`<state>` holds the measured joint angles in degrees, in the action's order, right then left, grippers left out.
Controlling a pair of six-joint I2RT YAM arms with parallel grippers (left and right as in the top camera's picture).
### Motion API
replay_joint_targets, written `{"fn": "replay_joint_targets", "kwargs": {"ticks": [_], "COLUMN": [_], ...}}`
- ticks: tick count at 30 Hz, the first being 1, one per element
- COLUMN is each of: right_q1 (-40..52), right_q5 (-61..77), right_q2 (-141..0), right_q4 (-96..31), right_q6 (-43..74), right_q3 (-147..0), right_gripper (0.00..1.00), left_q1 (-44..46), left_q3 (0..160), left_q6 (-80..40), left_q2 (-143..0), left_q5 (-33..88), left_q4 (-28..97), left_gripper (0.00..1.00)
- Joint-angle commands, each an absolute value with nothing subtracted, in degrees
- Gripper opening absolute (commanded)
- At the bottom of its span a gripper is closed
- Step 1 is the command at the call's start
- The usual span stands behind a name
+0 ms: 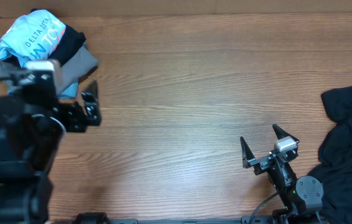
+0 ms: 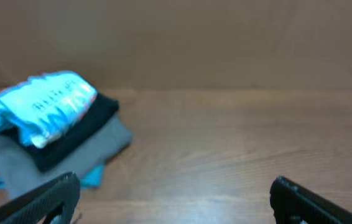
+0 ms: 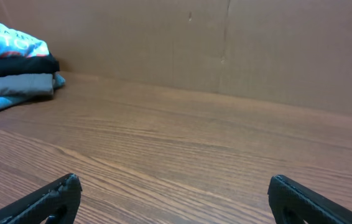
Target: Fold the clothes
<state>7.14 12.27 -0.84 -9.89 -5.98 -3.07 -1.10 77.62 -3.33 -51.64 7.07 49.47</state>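
The folded stack (image 1: pixel 51 59) sits in a far corner of the worktop (image 1: pixel 182 93), with the sky-blue T-shirt (image 1: pixel 30 34) rolled on top of a black layer and a grey one. The black garment (image 1: pixel 350 155) lies crumpled at the worktop edge farthest from the stack, not yet folded. The left arm (image 1: pixel 20 124) hovers high above the worktop, its jaws spread wide and empty. The right arm (image 1: pixel 288 180) is well apart from the stack, near the black garment, its jaws likewise spread and empty.

The nearest risk is at the stack. The blue shirt sits loosely on top (more a roll than a flat fold), so a careless sweep of the left jaws could nudge it off or undo it. The black heap shows no clear hem or corner, so a pinch there could catch several layers and lift a tangle. Part of it runs out of the overhead view, so it may slide off the edge if tugged.
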Motion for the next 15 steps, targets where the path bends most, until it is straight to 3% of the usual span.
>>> {"fn": "replay_joint_targets", "kwargs": {"ticks": [1, 7, 15], "right_q1": [7.0, 7.0, 7.0], "right_q5": [12.7, 12.7, 12.7], "right_q2": [-0.2, -0.2, -0.2], "right_q4": [-9.5, -9.5, -9.5], "right_q6": [-5.6, -5.6, -5.6], "right_q3": [-3.0, -3.0, -3.0], "right_gripper": [1.0, 1.0, 1.0], "left_q1": [-0.7, -0.7, -0.7], "left_q3": [63.6, 41.4, 27.6], "left_q6": [-4.2, -4.3, -4.3], "left_q2": [-43.4, -27.9, -6.7], "left_q5": [9.9, 9.8, 7.0], "left_q4": [41.0, 26.6, 24.6], "left_gripper": [1.0, 1.0, 1.0]}}
